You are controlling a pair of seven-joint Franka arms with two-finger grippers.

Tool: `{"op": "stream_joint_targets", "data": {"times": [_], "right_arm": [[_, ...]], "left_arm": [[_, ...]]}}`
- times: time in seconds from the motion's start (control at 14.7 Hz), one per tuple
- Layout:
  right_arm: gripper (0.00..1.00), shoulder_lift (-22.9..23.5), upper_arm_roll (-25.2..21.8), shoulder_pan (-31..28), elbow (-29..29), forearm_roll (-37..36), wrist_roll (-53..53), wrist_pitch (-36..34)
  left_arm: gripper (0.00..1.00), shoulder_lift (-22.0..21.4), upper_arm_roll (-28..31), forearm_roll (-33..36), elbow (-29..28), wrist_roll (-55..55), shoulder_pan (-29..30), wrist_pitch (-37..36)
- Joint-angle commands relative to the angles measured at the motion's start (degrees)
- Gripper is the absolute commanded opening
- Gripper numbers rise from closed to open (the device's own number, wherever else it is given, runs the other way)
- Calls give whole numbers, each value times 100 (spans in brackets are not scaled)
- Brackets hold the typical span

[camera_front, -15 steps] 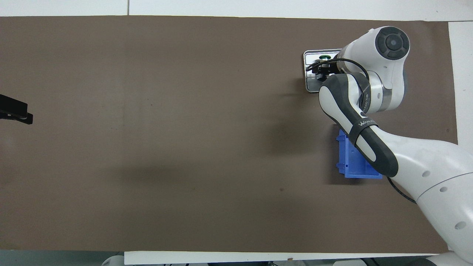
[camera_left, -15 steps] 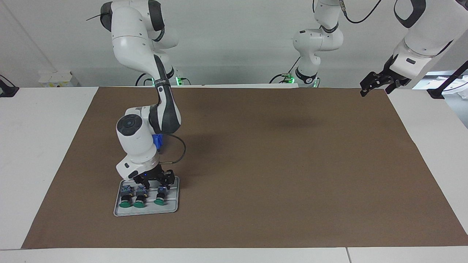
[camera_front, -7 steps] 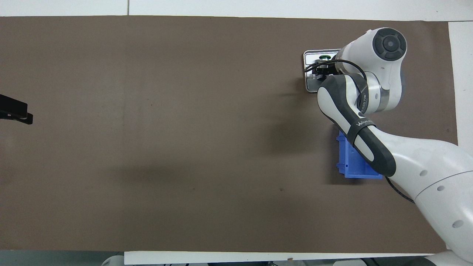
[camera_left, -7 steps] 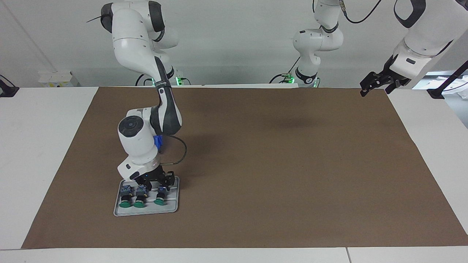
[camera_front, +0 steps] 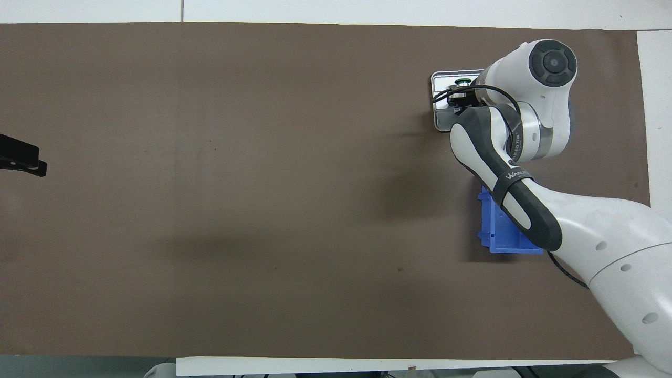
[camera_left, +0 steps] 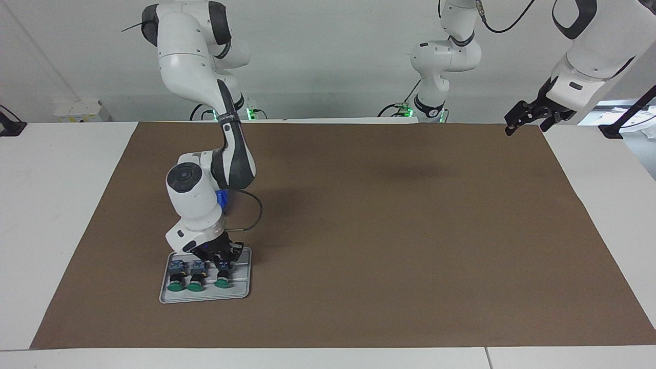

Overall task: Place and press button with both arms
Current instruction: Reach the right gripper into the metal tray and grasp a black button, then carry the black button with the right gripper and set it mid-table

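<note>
Three green-capped buttons lie side by side in a small grey tray (camera_left: 242, 291) near the right arm's end of the brown mat. My right gripper (camera_left: 222, 262) reaches down into the tray, shut on the grey-blue body of the button (camera_left: 223, 277) closest to the left arm's end. The other two buttons (camera_left: 195, 282) (camera_left: 177, 283) lie untouched beside it. In the overhead view the right arm hides most of the tray (camera_front: 437, 80); only one green cap (camera_front: 462, 81) shows. My left gripper (camera_left: 525, 124) waits open, raised over the middle of the mat's edge at the left arm's end.
A blue plastic bin (camera_front: 501, 236) stands on the mat nearer to the robots than the tray, partly under the right arm's forearm. The brown mat (camera_left: 389, 230) covers most of the white table.
The right gripper has sunk slightly into the tray and its fingers have closed on the button. The left arm has not moved.
</note>
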Motion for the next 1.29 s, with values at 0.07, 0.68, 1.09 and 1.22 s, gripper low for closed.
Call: {"op": "stream_joint_targets", "data": {"times": [0.07,0.68,1.09,1.22], "right_arm": [[0,-185,53,10,750,19,18,-1358],[0,-1021,106,1450,928,133,2683,-2919],[0,-803,440,2311,972,107,6173,-2884],[0,-434,440,2602,1173,124,7778,-2613]], "left_arm": [[100,-99,40,54,-120,-45,-70,85],[100,-99,40,54,-120,-27,-70,85],[100,-99,40,54,-111,-18,-61,85],[100,-99,57,45,-111,-18,-52,85]]}}
